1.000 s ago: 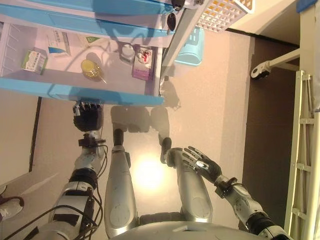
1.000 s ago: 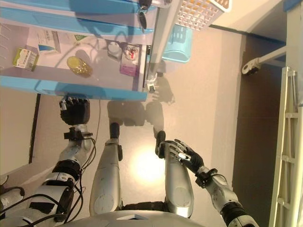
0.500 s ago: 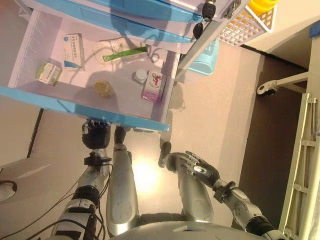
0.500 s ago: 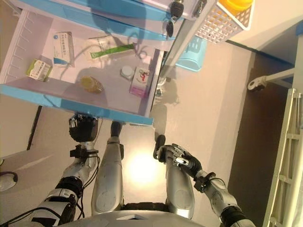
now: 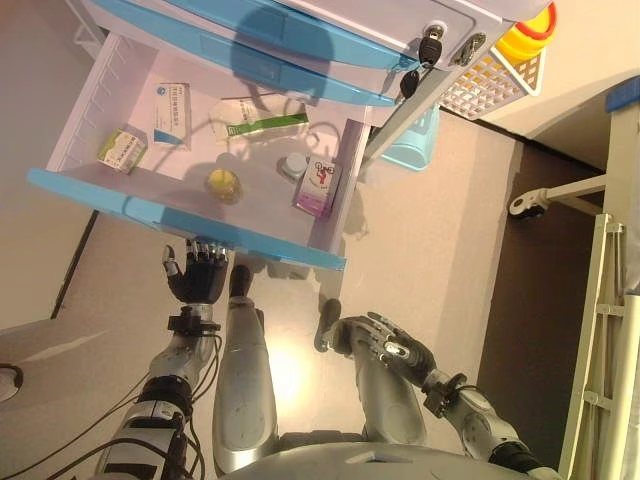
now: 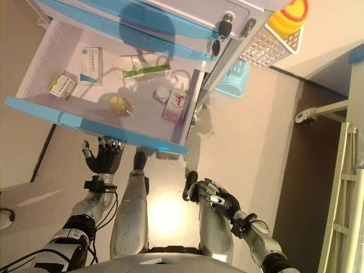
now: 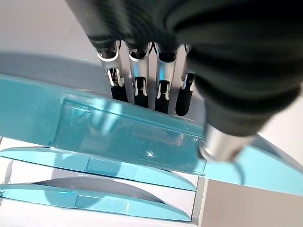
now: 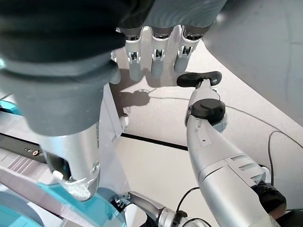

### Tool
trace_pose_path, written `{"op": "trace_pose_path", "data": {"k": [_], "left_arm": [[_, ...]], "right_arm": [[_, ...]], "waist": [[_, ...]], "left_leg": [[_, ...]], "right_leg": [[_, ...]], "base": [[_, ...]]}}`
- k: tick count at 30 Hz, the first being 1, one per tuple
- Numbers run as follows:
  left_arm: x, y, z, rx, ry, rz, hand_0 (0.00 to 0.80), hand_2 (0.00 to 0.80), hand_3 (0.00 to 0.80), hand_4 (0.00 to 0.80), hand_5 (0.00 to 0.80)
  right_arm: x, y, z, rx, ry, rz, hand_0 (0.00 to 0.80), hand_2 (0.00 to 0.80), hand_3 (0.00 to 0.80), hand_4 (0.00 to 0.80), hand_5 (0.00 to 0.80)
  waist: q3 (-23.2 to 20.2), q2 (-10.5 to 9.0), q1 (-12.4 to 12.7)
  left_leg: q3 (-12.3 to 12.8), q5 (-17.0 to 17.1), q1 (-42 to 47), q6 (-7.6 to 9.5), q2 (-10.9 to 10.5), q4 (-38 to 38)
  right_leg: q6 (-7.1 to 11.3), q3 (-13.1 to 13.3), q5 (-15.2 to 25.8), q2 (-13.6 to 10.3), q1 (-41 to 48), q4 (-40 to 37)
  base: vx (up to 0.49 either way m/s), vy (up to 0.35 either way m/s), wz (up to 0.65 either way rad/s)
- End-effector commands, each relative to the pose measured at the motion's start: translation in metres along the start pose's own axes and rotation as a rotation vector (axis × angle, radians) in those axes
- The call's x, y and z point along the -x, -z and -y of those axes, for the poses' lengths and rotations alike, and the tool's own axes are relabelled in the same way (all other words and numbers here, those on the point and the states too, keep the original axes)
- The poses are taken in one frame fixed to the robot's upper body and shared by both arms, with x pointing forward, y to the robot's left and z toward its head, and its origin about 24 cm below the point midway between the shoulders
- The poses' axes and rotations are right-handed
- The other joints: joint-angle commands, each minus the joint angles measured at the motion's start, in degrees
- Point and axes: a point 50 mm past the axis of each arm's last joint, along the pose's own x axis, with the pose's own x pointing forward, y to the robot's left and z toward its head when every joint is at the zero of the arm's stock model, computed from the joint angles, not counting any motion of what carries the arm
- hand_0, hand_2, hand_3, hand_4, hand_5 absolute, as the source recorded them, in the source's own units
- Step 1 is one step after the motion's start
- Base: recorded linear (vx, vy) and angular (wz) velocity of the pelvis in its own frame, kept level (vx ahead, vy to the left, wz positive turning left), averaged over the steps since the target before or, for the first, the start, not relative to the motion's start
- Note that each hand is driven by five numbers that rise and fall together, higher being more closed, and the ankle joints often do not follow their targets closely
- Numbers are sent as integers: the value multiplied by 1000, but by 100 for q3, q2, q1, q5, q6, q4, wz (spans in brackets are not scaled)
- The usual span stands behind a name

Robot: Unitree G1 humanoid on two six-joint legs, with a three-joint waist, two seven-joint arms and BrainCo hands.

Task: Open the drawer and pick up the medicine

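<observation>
The white drawer with a blue front [image 5: 190, 228] stands pulled out. Inside lie a green-white box [image 5: 123, 150], a blue-white box [image 5: 171, 103], a green-striped long box [image 5: 258, 122], a yellow round bottle [image 5: 222, 183], a white cap [image 5: 294, 165] and a purple-pink box [image 5: 319, 189]. My left hand [image 5: 197, 277] is open just below the drawer front, its fingers straight and pointing at the blue front [image 7: 128, 137], their tips at its lower edge. My right hand [image 5: 393, 345] hangs open low at the right, holding nothing.
Two shut blue drawers [image 5: 290, 40] sit above the open one, with keys [image 5: 428, 48] in the cabinet's lock. A white basket with a yellow thing [image 5: 500, 70] and a light blue bin [image 5: 410, 140] stand at the right. A white frame [image 5: 605, 330] is at the far right.
The camera has shifted, so the drawer now shows lower and more fully. My left hand has opened its fingers below the drawer front. The right hand has stayed low at the right.
</observation>
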Motion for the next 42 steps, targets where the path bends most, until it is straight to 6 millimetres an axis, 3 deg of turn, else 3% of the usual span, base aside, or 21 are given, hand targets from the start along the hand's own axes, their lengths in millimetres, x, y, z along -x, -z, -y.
{"op": "trace_pose_path", "data": {"k": [1,7,15,24,26,29,33,37,38,39,42], "left_arm": [[97,-37,-53,-20,-625,267,0,0,0,0,0],[92,-39,-51,-27,-605,261,0,0,0,0,0],[92,-40,-54,-9,-711,224,0,0,0,0,0],[105,-47,-57,-43,-825,246,0,0,0,0,0],[112,-54,-57,-137,-885,259,0,0,0,0,0],[117,-62,-54,-351,-927,180,0,0,0,0,0],[139,-60,-52,-538,-941,32,0,0,0,0,0],[167,-58,-46,-679,-936,-102,0,0,0,0,0],[168,-58,-46,-692,-933,-113,0,0,0,0,0],[180,-58,-42,-731,-926,-136,0,0,0,0,0],[192,-58,-36,-789,-899,-125,0,0,0,0,0]], "right_arm": [[8,32,-15,-58,-44,-63,0,0,0,0,0],[10,31,-13,-51,-45,-69,0,0,0,0,0],[11,30,-11,-42,-47,-78,0,0,0,0,0],[11,28,-9,-43,-6,-55,0,0,0,0,0],[13,22,-2,4,102,-16,0,0,0,0,0],[16,-4,6,69,219,123,0,0,0,0,0],[27,-63,1,286,287,343,0,0,0,0,0],[40,-132,-35,685,284,535,0,0,0,0,0],[41,-135,-37,707,285,551,0,0,0,0,0],[52,-165,-53,844,284,637,0,0,0,0,0],[66,-196,-77,1067,282,738,0,0,0,0,0]], "waist": [[277,-359,-29],[276,-349,-44],[274,-362,-67],[274,-367,-52],[273,-353,-38],[278,-313,-11],[251,-225,13],[182,-111,82],[179,-102,88],[144,-51,118],[111,8,162]], "left_leg": [[224,-666,-116,627,-309,605],[247,-701,-158,630,-329,677],[256,-736,-257,633,-328,776],[231,-764,-311,644,-378,822],[231,-763,-244,631,-381,760],[248,-529,-205,649,-397,574],[260,-423,84,626,-413,237],[267,-359,387,627,-443,-62],[268,-356,406,629,-445,-77],[296,-352,557,618,-453,-200],[347,-373,772,616,-467,-340]], "right_leg": [[22,0,601,90,-255,-117],[35,27,585,67,-327,-42],[44,54,565,69,-407,18],[50,86,563,71,-477,36],[63,83,567,68,-420,-23],[13,10,744,14,-381,-169],[56,-19,821,-47,-89,-483],[140,-38,889,-138,217,-786],[147,-39,894,-145,235,-800],[186,-34,908,-177,400,-953],[243,-25,932,-216,643,-1153]], "base": [[5,31,0],[4,16,-1],[5,14,3],[14,12,-3],[0,0,0],[-71,3,1],[12,4,4],[23,25,5],[26,63,3],[27,67,3],[34,67,5]]}}
